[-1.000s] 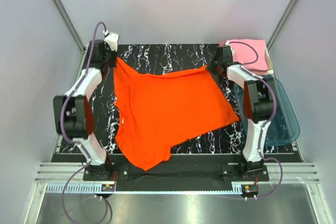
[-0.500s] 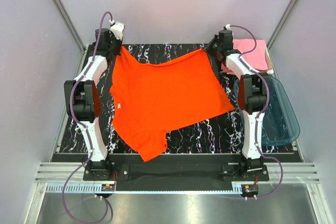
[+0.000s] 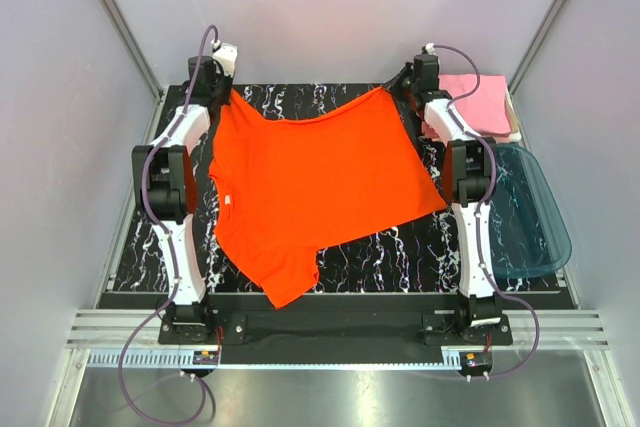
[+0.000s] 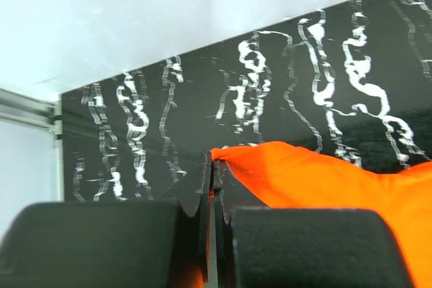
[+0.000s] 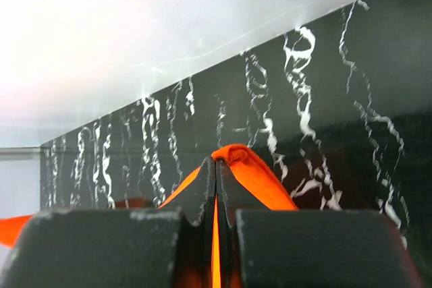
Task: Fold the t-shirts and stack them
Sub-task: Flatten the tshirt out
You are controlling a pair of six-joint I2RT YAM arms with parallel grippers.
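step: spread orange-red t-shirt (image 3: 310, 182) | left fingers (image 4: 196, 197), right fingers (image 5: 199, 197) pinched tight on its far corners | we need that edge taut — lower both evenly to worktop (image 3: 400, 252)

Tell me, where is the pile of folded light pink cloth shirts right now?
In the top view, the folded light pink shirts sit at the far right, just beyond the translucent teal plastic tub.

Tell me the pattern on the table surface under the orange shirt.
Black with white marble-like veins; the table shows best in the left wrist view.
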